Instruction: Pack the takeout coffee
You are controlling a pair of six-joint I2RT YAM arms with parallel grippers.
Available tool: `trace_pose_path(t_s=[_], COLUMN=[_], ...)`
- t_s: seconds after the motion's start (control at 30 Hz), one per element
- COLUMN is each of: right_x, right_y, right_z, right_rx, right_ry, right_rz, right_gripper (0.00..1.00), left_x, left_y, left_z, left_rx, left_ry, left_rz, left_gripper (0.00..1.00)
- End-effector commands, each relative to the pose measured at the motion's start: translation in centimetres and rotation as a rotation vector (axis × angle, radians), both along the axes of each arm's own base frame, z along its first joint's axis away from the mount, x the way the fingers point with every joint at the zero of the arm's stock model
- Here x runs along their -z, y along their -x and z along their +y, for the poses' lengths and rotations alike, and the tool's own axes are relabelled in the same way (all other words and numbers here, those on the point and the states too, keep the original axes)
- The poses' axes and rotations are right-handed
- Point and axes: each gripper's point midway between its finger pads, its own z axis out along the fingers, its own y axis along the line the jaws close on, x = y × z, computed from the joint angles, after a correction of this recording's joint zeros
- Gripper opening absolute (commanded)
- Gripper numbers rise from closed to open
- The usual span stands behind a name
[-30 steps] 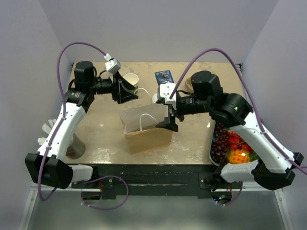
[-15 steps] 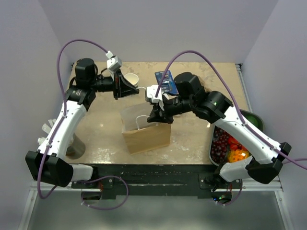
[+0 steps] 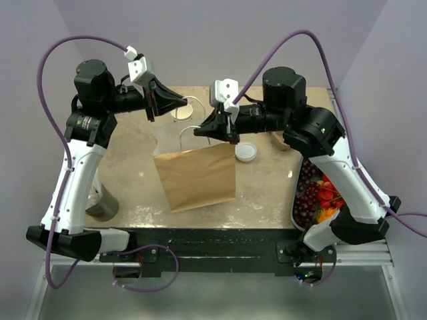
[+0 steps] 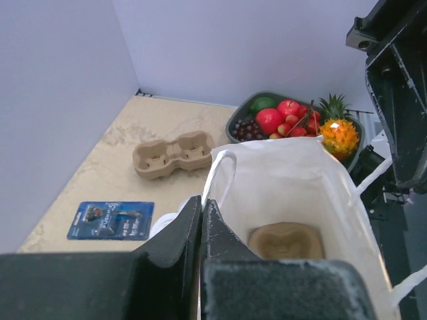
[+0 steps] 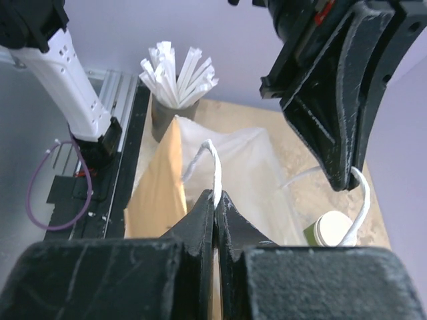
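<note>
Entry, both arms. My left gripper (image 4: 202, 200) is pressing its fingers fully together and pinching the far-side handle (image 4: 219, 170), a white cord looping up from the rim of the paper bag (image 3: 195, 179). My right gripper (image 5: 215, 195) is doing the same: its fingers are closed, with the near-side handle (image 5: 214, 165) running down between them.

From overhead, the left gripper is reaching in from 10 o'clock of the bag and the right one from 2 o'clock. Their tips are hanging near each other above the bag's far rim without touching.

The bag's mouth is gaping between the two cords. The left wrist camera is looking down into the white interior, where a tan moulded piece (image 4: 285, 241) is lying at the bottom. I cannot tell whether the bag's base is resting on the table (image 3: 267, 193).

The takeout coffee (image 3: 245, 152) is standing upright on the table at 3 o'clock of the bag, just beside it and outside it. Its white lid is facing up and nothing is gripping it.

A second green cup (image 5: 330, 232) is sitting at 12 o'clock of the bag, under my left gripper. In the left wrist view, a two-cup carrier (image 4: 173, 152) and a blue packet (image 4: 110, 220) are lying on the table. The fruit tray (image 4: 235, 120) is sitting beyond the bag.
</note>
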Motion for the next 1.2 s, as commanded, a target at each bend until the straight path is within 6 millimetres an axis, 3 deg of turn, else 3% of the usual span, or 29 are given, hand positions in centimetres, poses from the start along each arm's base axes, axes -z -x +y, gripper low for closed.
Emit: trace_pose_path(t_s=[0.0, 0.13, 0.23, 0.27, 0.33, 0.37, 0.43, 0.47, 0.53, 0.57, 0.63, 0.77, 0.83, 1.07, 1.17], right_x=[-2.5, -1.0, 1.5, 3.2, 3.7, 4.9, 6.0, 6.8, 7.4, 7.5, 7.3, 7.2, 7.6, 9.8, 10.4], right_y=[0.3, 0.6, 1.0, 1.0, 1.4, 1.3, 1.3, 1.4, 1.5, 1.4, 1.0, 0.4, -0.2, -3.0, -4.5], right_z=[0.0, -0.3, -0.7, -0.6, -1.0, -0.9, -1.2, -1.2, -1.3, -1.3, -0.9, -0.5, -0.3, 0.9, 1.7], right_rx=[-0.005, -0.013, -0.019, -0.023, -0.023, -0.022, -0.021, -0.029, -0.026, -0.017, 0.002, 0.002, 0.011, 0.085, 0.132], right_ry=[-0.054, -0.018, 0.021, 0.052, 0.054, 0.077, 0.103, 0.121, 0.137, 0.136, 0.120, 0.123, 0.134, 0.168, 0.171], right_rz=[-0.014, -0.009, 0.020, 0.048, 0.058, 0.075, 0.075, 0.082, 0.103, 0.112, 0.122, 0.093, 0.074, 0.050, 0.059], right_gripper=[0.00, 0.00, 0.00, 0.00, 0.00, 0.07, 0.47, 0.73, 0.99, 0.99, 0.99, 0.99, 0.99, 0.99, 0.98], left_x=[-1.6, -1.3, -0.3, 0.0, 1.2, 1.6, 4.3, 4.7, 7.4, 7.5, 8.3, 8.1, 7.3, 2.0, 1.5], left_y=[0.1, -0.1, -0.1, -0.1, -0.2, 0.1, -0.3, 0.0, -0.5, -0.2, -0.8, -1.9, -2.5, -3.0, -4.1], left_z=[0.5, 0.7, 0.8, 0.8, 0.8, 0.8, 1.3, 1.7, 2.5, 2.9, 3.4, 3.5, 3.6, 3.6, 4.3], left_rx=[-0.031, -0.039, -0.042, -0.042, -0.040, -0.038, -0.065, -0.084, -0.138, -0.159, -0.208, -0.236, -0.259, -0.293, -0.335], left_ry=[-0.012, -0.027, -0.037, -0.038, -0.051, -0.058, -0.112, -0.128, -0.189, -0.199, -0.214, -0.207, -0.195, -0.125, -0.124], left_rz=[-0.080, -0.085, -0.067, -0.064, -0.035, -0.032, -0.008, -0.019, -0.016, -0.037, -0.054, -0.069, -0.084, -0.206, -0.220], left_gripper=[0.00, 0.00, 0.00, 0.00, 0.00, 0.01, 0.26, 0.48, 0.62, 0.69, 0.76, 0.80, 0.85, 0.85, 0.85])
